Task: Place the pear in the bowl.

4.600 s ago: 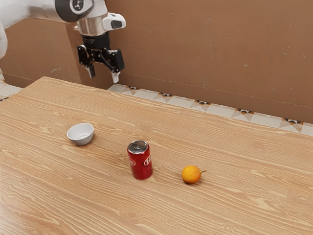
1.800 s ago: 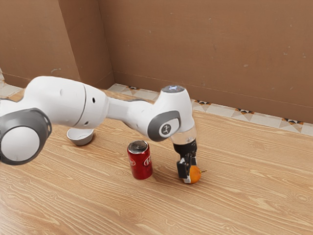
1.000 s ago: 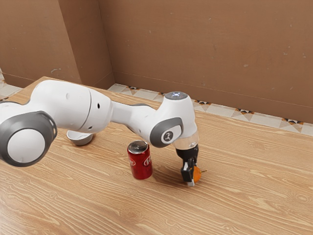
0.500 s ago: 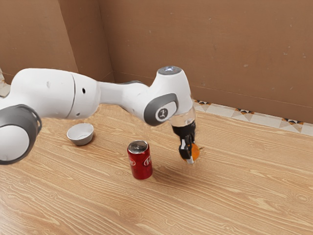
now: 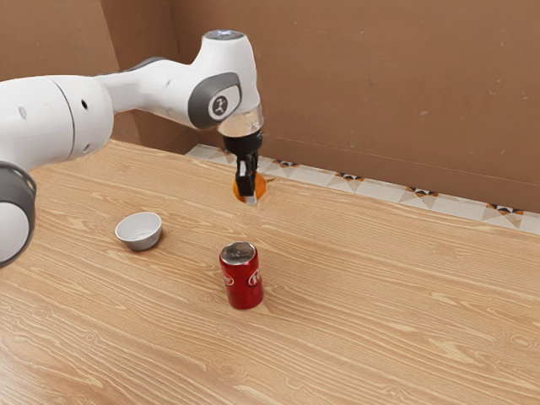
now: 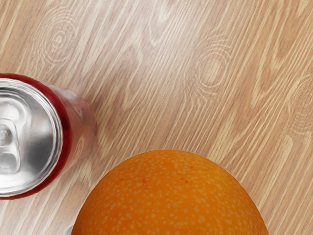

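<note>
The bench [image 5: 363, 312] is pale wood, its wavy grain streaked with lighter lines and, in the wrist view, swirling into ringed knots. At the left of the exterior view sits the bowl [image 5: 138, 241], smooth and whitish, round at the rim and narrowing toward its base. Just below the middle of that view a can [image 5: 244, 287] stands upright, a glossy red cylinder with pale lettering and a silvery metal top; the wrist view shows the pull tab [image 6: 7, 142] on it. Behind the bench are a matt brown wall [image 5: 380, 93] and a strip of patterned floor tiles [image 5: 350, 181].

The hand [image 5: 249, 191], black with paler fingertips, hangs upright a little above the middle of the exterior view, at the end of the white and grey arm [image 5: 173, 89] reaching in from the left. It is clenched on the pear [image 5: 260, 185], its fingers parted by about the fruit's width, the near one crossing the front of it. The pear is round and orange, finely speckled with paler dots, and its thin stem points right in the exterior view. It is held up off the bench, beyond the can and well apart from the bowl
</note>
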You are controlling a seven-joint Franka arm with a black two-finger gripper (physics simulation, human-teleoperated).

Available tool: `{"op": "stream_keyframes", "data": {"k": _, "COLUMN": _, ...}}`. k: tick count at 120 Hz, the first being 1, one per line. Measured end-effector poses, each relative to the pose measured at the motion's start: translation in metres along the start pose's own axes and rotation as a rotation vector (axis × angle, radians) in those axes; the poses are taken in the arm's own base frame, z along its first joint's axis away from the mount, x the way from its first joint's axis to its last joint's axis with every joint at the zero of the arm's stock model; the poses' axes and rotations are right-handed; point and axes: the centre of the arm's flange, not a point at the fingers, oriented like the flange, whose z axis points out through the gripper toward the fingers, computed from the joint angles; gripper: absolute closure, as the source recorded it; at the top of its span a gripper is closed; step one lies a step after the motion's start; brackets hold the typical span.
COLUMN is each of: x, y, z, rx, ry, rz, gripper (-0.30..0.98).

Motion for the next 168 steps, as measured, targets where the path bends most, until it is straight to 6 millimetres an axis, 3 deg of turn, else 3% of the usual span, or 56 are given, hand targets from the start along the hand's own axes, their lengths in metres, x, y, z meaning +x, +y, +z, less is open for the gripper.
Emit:
{"op": "stream_keyframes", "data": {"k": 12, "x": 0.036, "y": 0.017, "z": -0.006, "rx": 0.004, "ry": 0.022, "rz": -0.053, "gripper": 0.42}}
{"op": "stream_keyframes", "data": {"k": 31, "x": 0.099, "y": 0.042, "z": 0.002, "rx": 0.024, "ry": 0.062, "rz": -0.138, "gripper": 0.42}}
{"op": "stream_keyframes", "data": {"k": 55, "x": 0.150, "y": 0.048, "z": 0.034, "rx": 0.081, "ry": 0.100, "rz": -0.178, "gripper": 0.41}}
{"op": "stream_keyframes", "data": {"k": 69, "x": 0.165, "y": 0.045, "z": 0.055, "rx": 0.094, "ry": 0.106, "rz": -0.174, "gripper": 0.41}}
{"op": "stream_keyframes", "data": {"k": 103, "x": 0.242, "y": 0.060, "z": 0.088, "rx": 0.060, "ry": 0.053, "rz": -0.232, "gripper": 0.41}}
{"op": "stream_keyframes", "data": {"k": 140, "x": 0.285, "y": 0.058, "z": 0.103, "rx": 0.043, "ry": 0.049, "rz": -0.223, "gripper": 0.41}}
{"op": "stream_keyframes", "data": {"k": 168, "x": 0.309, "y": 0.080, "z": 0.121, "rx": 0.032, "ry": 0.070, "rz": -0.208, "gripper": 0.40}}
